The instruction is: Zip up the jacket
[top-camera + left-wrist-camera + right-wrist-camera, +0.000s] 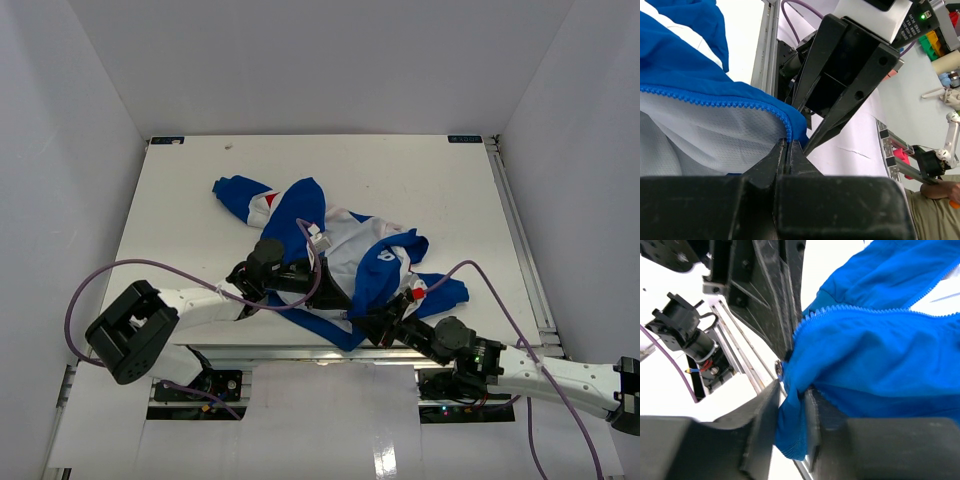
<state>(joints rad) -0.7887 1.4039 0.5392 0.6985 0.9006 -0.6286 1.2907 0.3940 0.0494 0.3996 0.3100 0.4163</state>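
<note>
Blue nylon is pinched in both grippers, so this is the alignment step, before any zipping. The jacket [345, 250] lies crumpled and open around the middle of the table [450, 190], with its bottom hem towards the arms.

- The left gripper [788, 146] is clamped on the bottom end of 1 zipper edge. The zipper teeth [715, 95] run straight down into its closed fingertips.
- The right gripper [792, 390] is clenched on a fold of blue hem from the other front panel, just beside the left one.
- A small metal bit [780, 368] sits at the fabric corner. It may be the slider or the pin, but it is too small to tell.

The 2 zipper halves look unjoined. The next move needs both bottom ends brought parallel and the pin seated in the slider box. After that, 1 gripper should anchor the hem while the other pulls the slider up. The slack fabric will likely bunch, so it needs tension.
</note>
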